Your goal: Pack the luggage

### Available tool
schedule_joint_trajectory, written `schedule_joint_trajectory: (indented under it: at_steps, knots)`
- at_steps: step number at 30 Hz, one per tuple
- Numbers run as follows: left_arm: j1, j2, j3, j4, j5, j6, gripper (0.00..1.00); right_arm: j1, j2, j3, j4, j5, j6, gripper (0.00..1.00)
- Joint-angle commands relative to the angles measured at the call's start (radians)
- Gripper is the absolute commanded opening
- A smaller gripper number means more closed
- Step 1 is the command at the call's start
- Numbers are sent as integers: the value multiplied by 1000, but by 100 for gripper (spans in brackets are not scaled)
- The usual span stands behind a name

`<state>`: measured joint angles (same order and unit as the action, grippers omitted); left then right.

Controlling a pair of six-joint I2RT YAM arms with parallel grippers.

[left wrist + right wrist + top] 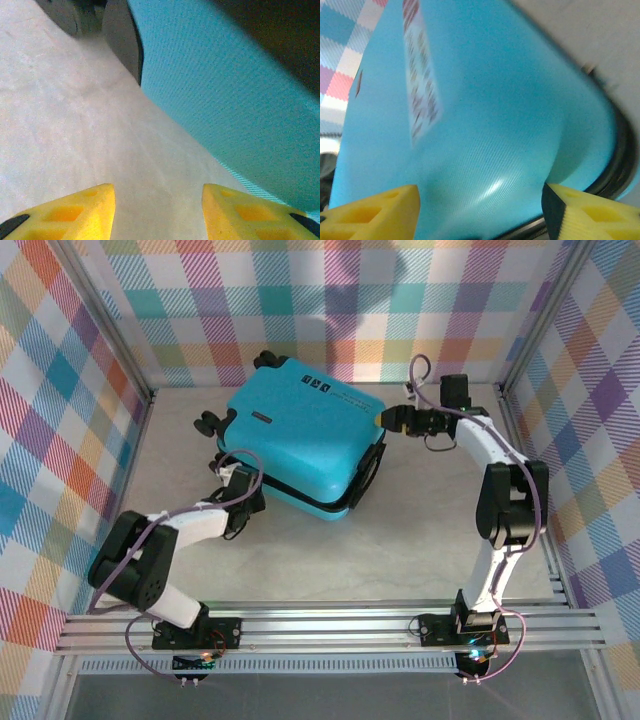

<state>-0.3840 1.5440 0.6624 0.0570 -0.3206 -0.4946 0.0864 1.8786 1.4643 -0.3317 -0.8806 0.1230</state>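
Observation:
The luggage (300, 435), a turquoise hard-shell suitcase, lies shut and flat on the table, with black wheels (208, 423) at its far-left end. My left gripper (236, 485) is low at its near-left corner. In the left wrist view the yellow fingers (75, 212) stand apart over bare table, and the shell (225, 90) runs along their right side. My right gripper (383, 418) is at the case's right corner. Its jaws (481, 195) are open close to the shell (485, 125), near a pale label (422, 90) and the black zipper band (620, 160).
Checkered cloth walls (60, 390) close in the table on three sides. An aluminium rail (330, 625) runs along the near edge by the arm bases. Bare tabletop (400, 540) lies between the case and the rail.

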Motion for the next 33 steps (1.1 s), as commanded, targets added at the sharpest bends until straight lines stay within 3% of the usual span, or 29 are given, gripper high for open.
schedule_joint_trajectory:
  at_steps: [1, 6, 15, 21, 33]
  knots:
    - [26, 75, 61, 68, 103, 51, 49, 55, -79, -101, 39, -60, 27, 66]
    - [43, 108, 133, 35, 135, 40, 49, 76, -202, -242, 91, 63, 79, 66]
    - [42, 31, 105, -14, 146, -14, 51, -22, -244, -193, 65, 232, 161, 69]
    - [2, -35, 46, -26, 146, -113, 52, -52, -125, -68, 75, 241, 210, 75]
    - [-175, -126, -24, -4, 54, -276, 53, -50, 188, 259, 36, 61, 224, 88]
